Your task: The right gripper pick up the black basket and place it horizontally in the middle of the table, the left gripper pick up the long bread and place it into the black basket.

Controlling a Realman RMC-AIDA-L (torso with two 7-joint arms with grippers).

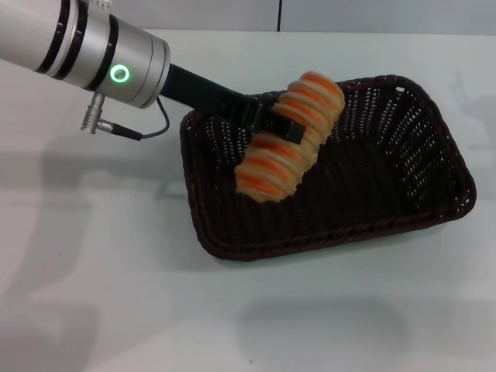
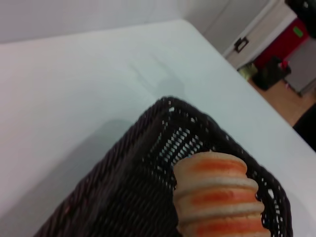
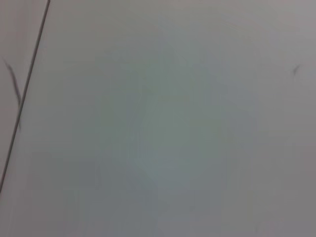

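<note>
Head view: the left gripper (image 1: 285, 124) is clamped on the long bread (image 1: 288, 137), holding it slanted over the black basket (image 1: 403, 198) so it can drop in. Basket sits on the surface (image 1: 93, 279).

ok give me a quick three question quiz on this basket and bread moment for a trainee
1. True or false: the long bread already lies flat on the floor of the black basket.
2. Which gripper holds the bread? A) the left gripper B) the right gripper C) neither
3. Fill in: the basket stands on the white ____.

Key
1. False. The bread is tilted, clamped across its middle and held over the basket's open inside.
2. A. The left arm reaches in over the basket's rim; the right gripper shows in no view.
3. table.
</note>
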